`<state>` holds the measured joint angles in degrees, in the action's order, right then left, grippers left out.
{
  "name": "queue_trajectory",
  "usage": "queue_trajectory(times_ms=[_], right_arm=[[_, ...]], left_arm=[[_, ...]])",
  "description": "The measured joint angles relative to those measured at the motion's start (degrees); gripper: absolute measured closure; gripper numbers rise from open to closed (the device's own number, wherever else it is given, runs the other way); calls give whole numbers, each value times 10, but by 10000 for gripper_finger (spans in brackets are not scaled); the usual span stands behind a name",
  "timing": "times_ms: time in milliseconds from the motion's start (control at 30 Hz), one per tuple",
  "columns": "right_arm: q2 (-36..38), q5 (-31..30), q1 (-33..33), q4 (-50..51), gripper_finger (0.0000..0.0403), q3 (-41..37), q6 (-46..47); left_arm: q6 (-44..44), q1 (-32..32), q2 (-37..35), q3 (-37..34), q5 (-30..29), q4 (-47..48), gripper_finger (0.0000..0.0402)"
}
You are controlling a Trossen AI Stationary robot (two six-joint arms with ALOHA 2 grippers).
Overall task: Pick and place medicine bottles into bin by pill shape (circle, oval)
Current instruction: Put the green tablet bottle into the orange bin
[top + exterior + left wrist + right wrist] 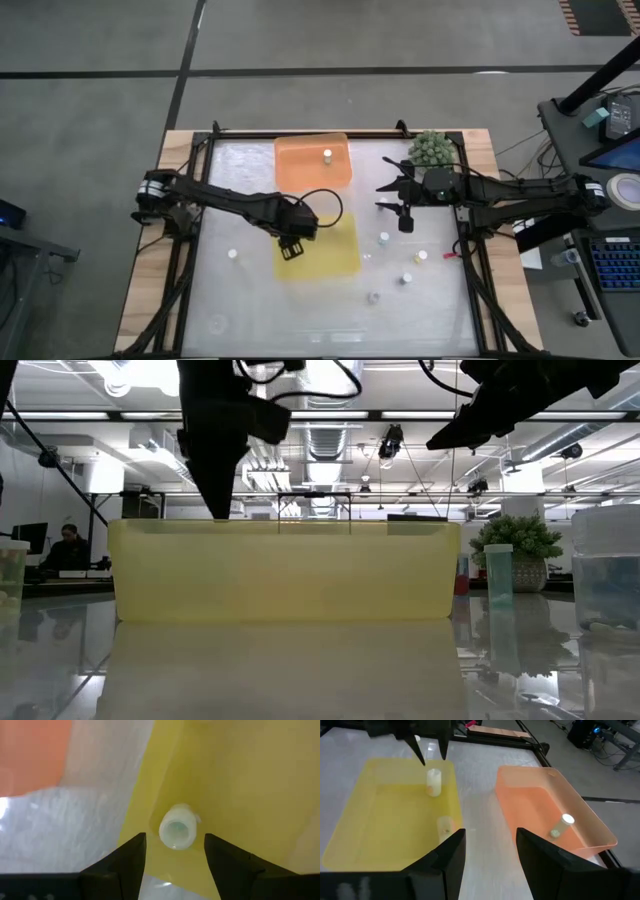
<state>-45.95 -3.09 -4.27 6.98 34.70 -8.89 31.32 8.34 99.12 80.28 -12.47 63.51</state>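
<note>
**Me:** Grey floor all round, and the glossy white table [250,300] fills the middle of the high view. Left gripper [291,246] hangs over the yellow bin's [335,262] left corner, fingers apart, gripping nothing. A bottle [177,827] stands upright in that corner directly below, centred between the fingers.

**Observer:** So it looks released?

**Me:** I judge so. To do this well, go straight up, fingers wide, so neither tip clips the cap or the bin wall beside it. Then on to the loose bottles at lower right [421,257].

**Observer:** And the right gripper [405,216]?

**Me:** Near frame centre-right, beside the plant [430,148], fingers apart, empty. Its camera shows the orange bin [580,827] holding one bottle [562,826].

**Observer:** What can't you make out?

**Me:** Pill shapes: no label is readable, so I can't confirm the sorting. In the high view my gripper covers one of the yellow bin's bottles, and the low view's yellow wall hides everything inside.
</note>
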Motion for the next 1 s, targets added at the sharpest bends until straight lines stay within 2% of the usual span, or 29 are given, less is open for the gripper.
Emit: queue_trajectory(times_ms=[167, 500, 833, 1000], right_arm=[[0, 0, 0, -1, 236, 0, 3], [0, -1, -2, -5, 236, 0, 35], [0, 1, 1, 10, 236, 0, 133], [0, 5, 16, 86, 236, 10, 223]], left_arm=[[-54, -1, -32, 7, -1, -10, 216], [-269, -4, -97, 0, -2, -178, 216], [-427, -5, -125, -33, -15, -293, 217], [-471, -8, -148, -81, -15, -355, 217]])
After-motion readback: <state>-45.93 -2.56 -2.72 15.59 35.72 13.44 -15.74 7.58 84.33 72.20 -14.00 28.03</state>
